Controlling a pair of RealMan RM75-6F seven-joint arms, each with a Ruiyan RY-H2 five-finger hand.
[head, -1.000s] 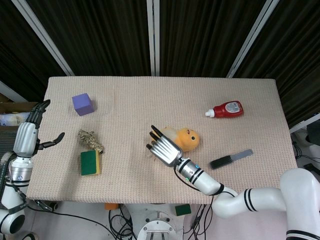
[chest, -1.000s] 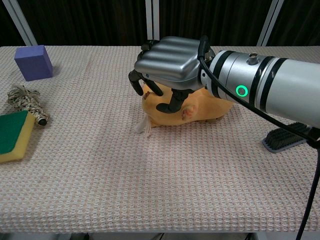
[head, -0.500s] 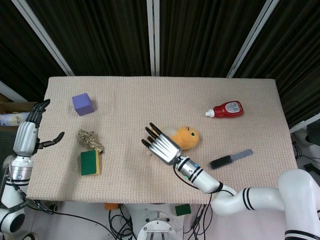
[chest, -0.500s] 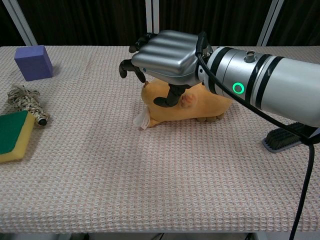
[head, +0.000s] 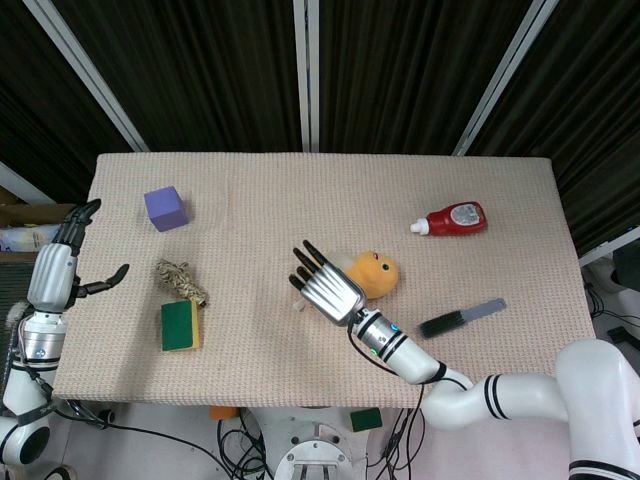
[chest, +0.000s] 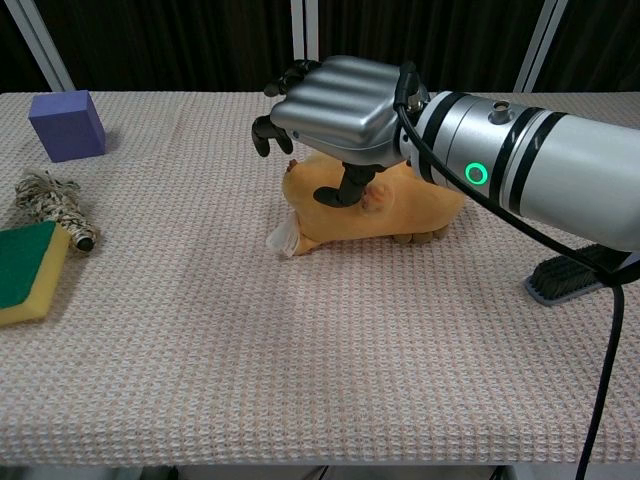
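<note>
Right hand (head: 325, 287) over the tail end of the orange plush toy (head: 372, 274), fingers spread and curled above it, thumb down against its back in the chest view; no closed grip visible. Toy lies near desk (head: 300, 190) centre on its side, long axis roughly 2-to-8 o'clock in the head view, head toward 2 o'clock, white tag (chest: 283, 239) at the near end. Left hand (head: 62, 262) spread and empty off the desk edge at 9 o'clock, nearest the twine bundle (head: 179, 279) and sponge (head: 180, 325).
</note>
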